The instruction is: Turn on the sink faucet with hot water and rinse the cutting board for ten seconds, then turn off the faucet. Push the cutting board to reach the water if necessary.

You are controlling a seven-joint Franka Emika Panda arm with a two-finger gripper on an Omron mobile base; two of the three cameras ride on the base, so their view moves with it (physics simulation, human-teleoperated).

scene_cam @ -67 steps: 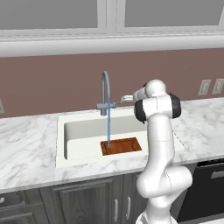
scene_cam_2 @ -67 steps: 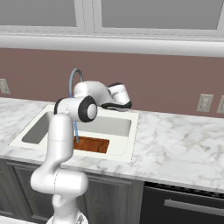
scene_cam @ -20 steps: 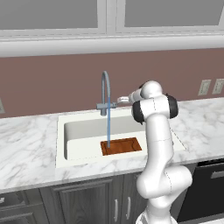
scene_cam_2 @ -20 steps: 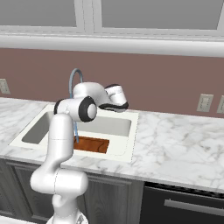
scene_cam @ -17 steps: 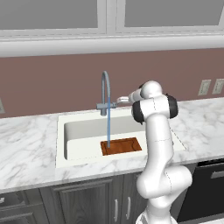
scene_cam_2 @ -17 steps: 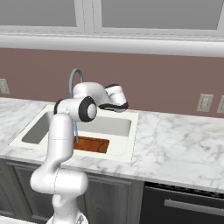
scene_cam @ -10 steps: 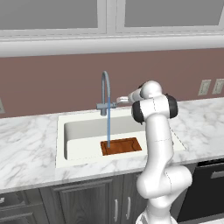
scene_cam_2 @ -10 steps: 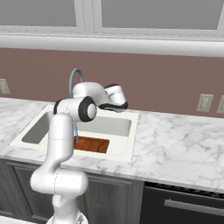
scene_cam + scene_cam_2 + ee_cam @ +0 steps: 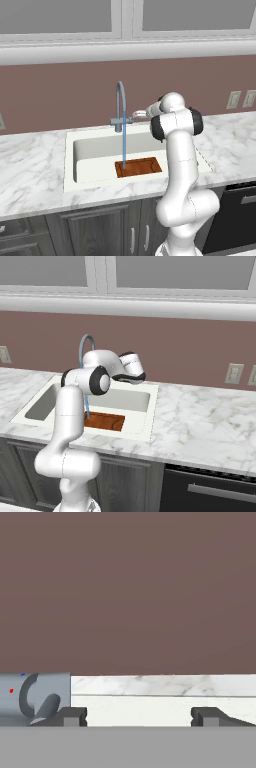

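Note:
The grey gooseneck sink faucet (image 9: 120, 102) stands behind the white sink (image 9: 70, 165), and a thin blue stream of water (image 9: 123, 147) runs down from its spout. The water lands on the left end of the reddish-brown cutting board (image 9: 140, 167), which lies at the basin's front right. My gripper (image 9: 138, 114) hovers just right of the faucet's side lever (image 9: 129, 120). In the hand view the gripper (image 9: 138, 717) is open, nothing between its fingertips (image 9: 72, 716), and the faucet's grey body (image 9: 35, 697) is at the left. From the right, the board (image 9: 102, 420) shows beside my arm.
Marble counter (image 9: 30, 175) runs on both sides of the basin, with the brown wall (image 9: 130, 587) close behind. Wall outlets (image 9: 233, 100) sit at the right, and a dark dishwasher front (image 9: 239, 215) lies below the counter there.
Since 3.4 s ago the hand has slid a little left toward the faucet's lever. The water keeps running and the board has not moved.

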